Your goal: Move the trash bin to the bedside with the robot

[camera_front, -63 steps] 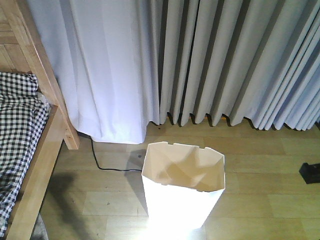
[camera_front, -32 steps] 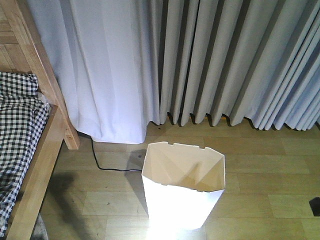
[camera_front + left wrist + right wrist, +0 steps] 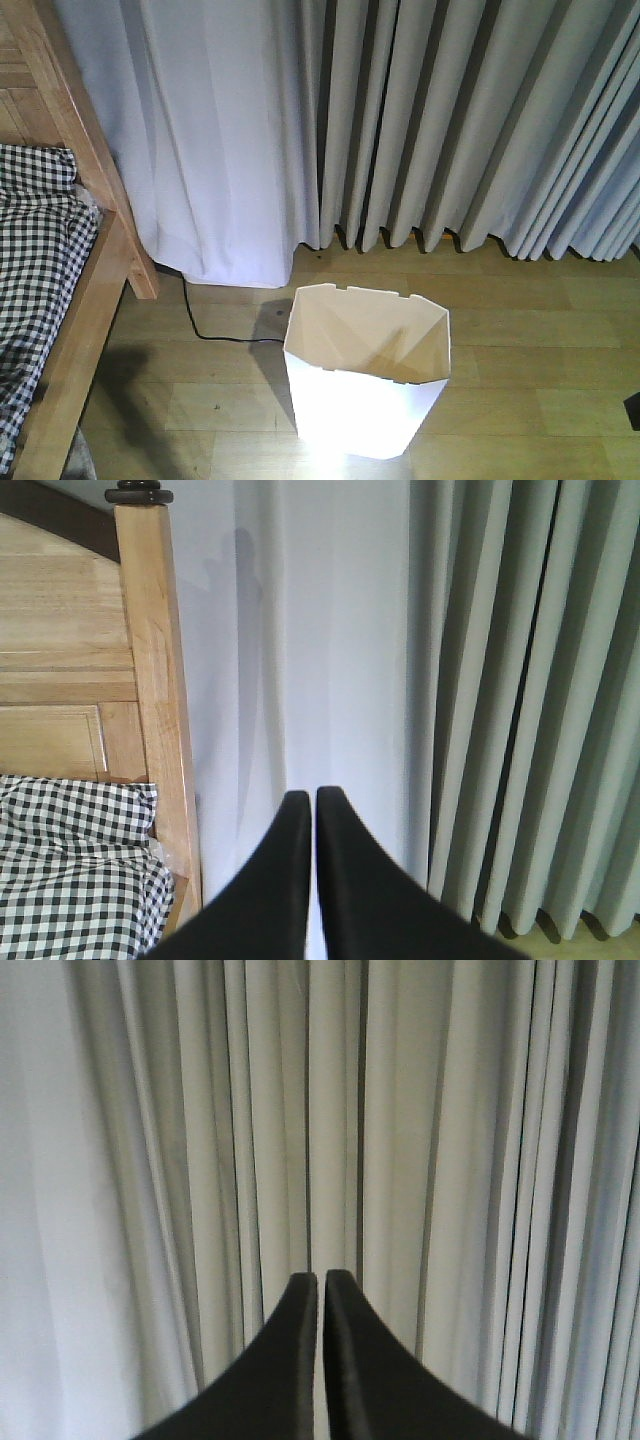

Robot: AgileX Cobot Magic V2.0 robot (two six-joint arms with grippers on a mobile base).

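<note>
On wood floor, the white, tapered trash bin (image 3: 366, 385) stands upright.

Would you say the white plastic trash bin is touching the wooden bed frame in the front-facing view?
No: the white plastic trash bin stands apart from the light-brown wooden bed frame, with bare wooden floor between them.

Black object (image 3: 633, 410) lower at right edge; mostly out
</note>
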